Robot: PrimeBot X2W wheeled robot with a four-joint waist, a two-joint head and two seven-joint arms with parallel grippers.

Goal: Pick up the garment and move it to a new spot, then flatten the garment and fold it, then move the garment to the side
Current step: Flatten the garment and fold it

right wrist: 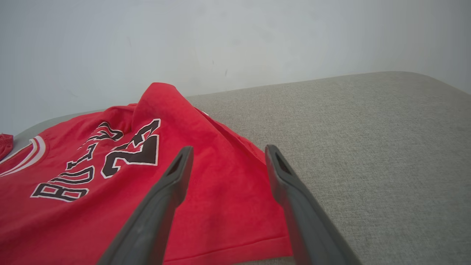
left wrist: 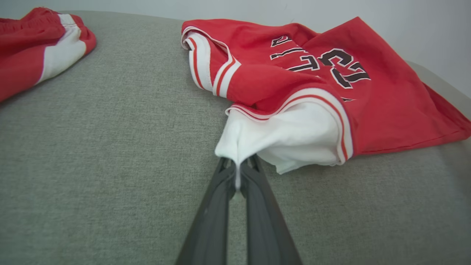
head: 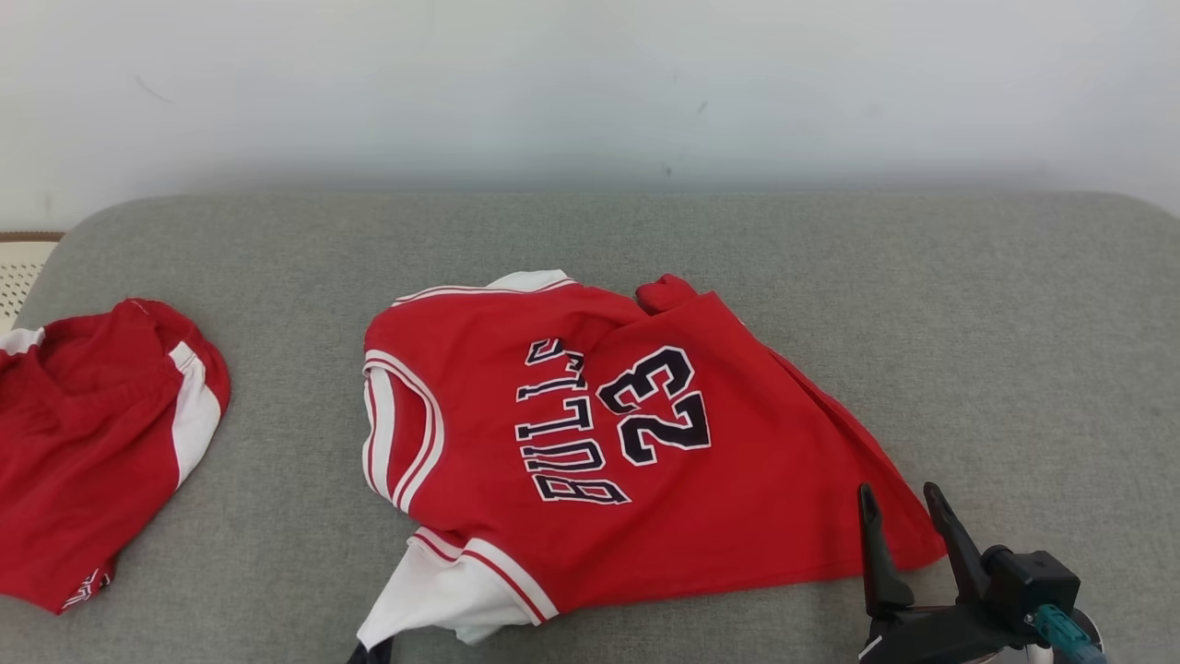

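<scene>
Jersey (head: 737, 480) in head view: red, "BULLS 23" print, rumpled, lying mid-way across the grey cushion (head: 922, 304), striped neck trim to the left, white flap (head: 433, 590) at the near edge. We see a second garment (head: 92, 443), red and white, well apart at far left. Right gripper (head: 899, 493) at lower right, jaws released, tips over the jersey's near right corner; we cannot tell if they touch. Left gripper (head: 371, 653) shows as a dark tip at the bottom edge, right under the white flap.

Left wrist view: left gripper (left wrist: 238, 165) has jaws clenched on a pinch of the white flap (left wrist: 294, 136), cloth bunched up between the fingers. Jersey (left wrist: 386, 106) spreads up and right from there, resting on the cushion (left wrist: 110, 147). Second garment (left wrist: 33, 48) at top left.

Right wrist view: right gripper (right wrist: 229, 151) jaws wide apart, nothing between them, above the jersey's (right wrist: 110, 206) hem corner. Bare cushion (right wrist: 368, 147) to the right, pale wall (right wrist: 235, 36) behind.
</scene>
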